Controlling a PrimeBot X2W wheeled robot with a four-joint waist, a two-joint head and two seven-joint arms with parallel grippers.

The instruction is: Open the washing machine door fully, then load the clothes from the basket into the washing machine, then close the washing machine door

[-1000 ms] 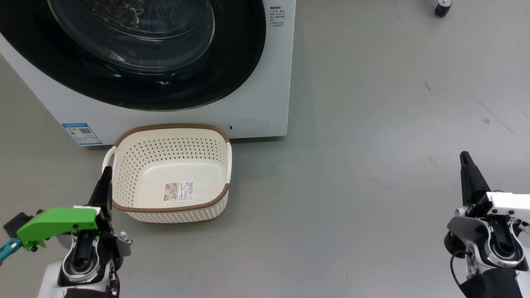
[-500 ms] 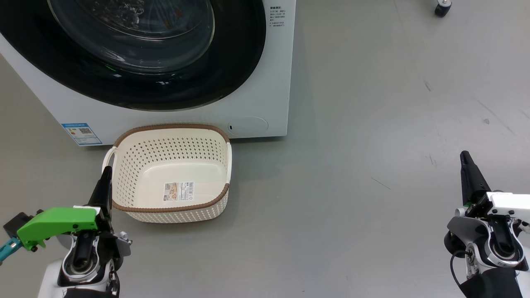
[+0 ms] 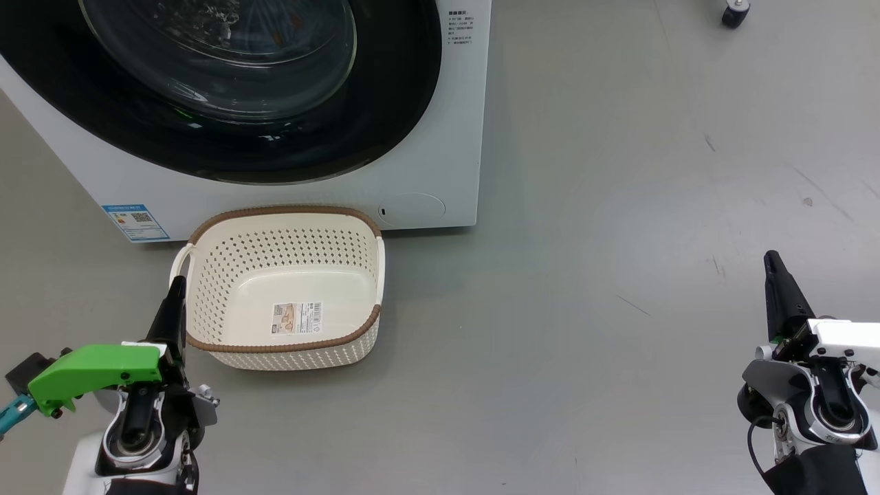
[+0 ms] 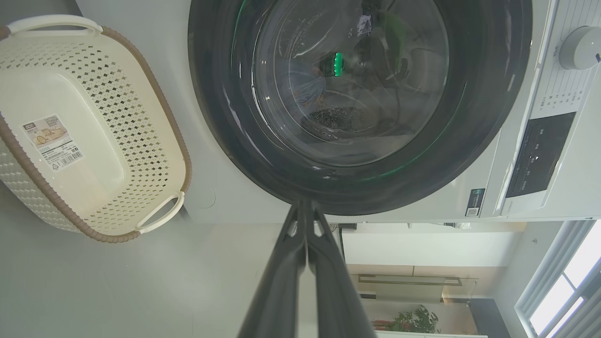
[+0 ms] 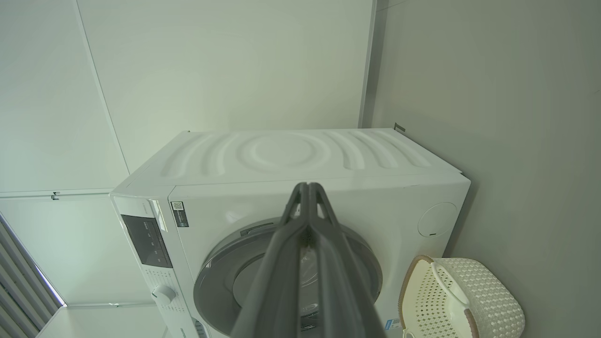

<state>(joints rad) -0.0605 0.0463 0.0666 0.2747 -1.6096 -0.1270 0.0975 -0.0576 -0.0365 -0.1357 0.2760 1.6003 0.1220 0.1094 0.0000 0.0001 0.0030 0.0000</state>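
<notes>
Underfoot, grey floor (image 3: pixel 619 309), basket (image 3: pixel 289 247); white walls (image 5: pixel 235 70)

On my right wrist camera the right gripper (image 5: pixel 307 188) rises from the bottom edge, its two dark fingers pressed together with nothing between them. Behind the tips is the washing machine (image 5: pixel 291 155), white and turned sideways in this picture, with a ripple pattern on its side panel. Its round door (image 5: pixel 220 277) lies flat against the front, partly hidden by the fingers. I can see the dark control panel (image 5: pixel 145 239) and a knob (image 5: pixel 163 295). The basket (image 5: pixel 483 300) sits on the grey floor (image 5: pixel 493 94), just beside the machine's front and near the round flap (image 5: pixel 437 219).
</notes>
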